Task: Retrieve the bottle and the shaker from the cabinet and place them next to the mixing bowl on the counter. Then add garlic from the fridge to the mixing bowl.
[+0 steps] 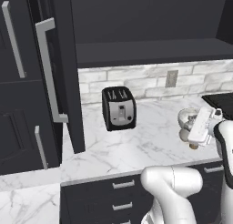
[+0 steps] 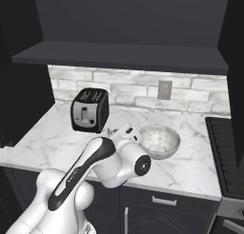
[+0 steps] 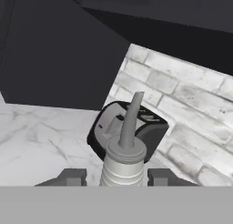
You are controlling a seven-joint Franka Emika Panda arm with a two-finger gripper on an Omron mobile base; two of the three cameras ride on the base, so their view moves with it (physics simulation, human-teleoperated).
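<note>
In the hand view the bottle (image 3: 124,159), creamy-white with a thin grey nozzle, stands between my fingertips (image 3: 73,176), and my gripper (image 3: 116,177) is shut on it. In the left base view the gripper (image 1: 200,125) hangs low over the counter (image 1: 136,145) at the right, with the bottle's rounded body (image 1: 184,134) just below it. The mixing bowl (image 1: 185,114) sits right behind it, partly hidden; it shows whole beside the hand in the right base view (image 2: 159,140). The cabinet (image 1: 150,50) stands open, its door (image 1: 48,68) swung out. The shaker, garlic and fridge are out of view.
A black toaster (image 1: 119,108) stands against the brick backsplash, left of the bowl. A dark stove (image 2: 228,147) borders the counter on the right. An outlet (image 1: 171,78) is on the wall. Dark drawers (image 1: 118,196) run under the counter's front edge.
</note>
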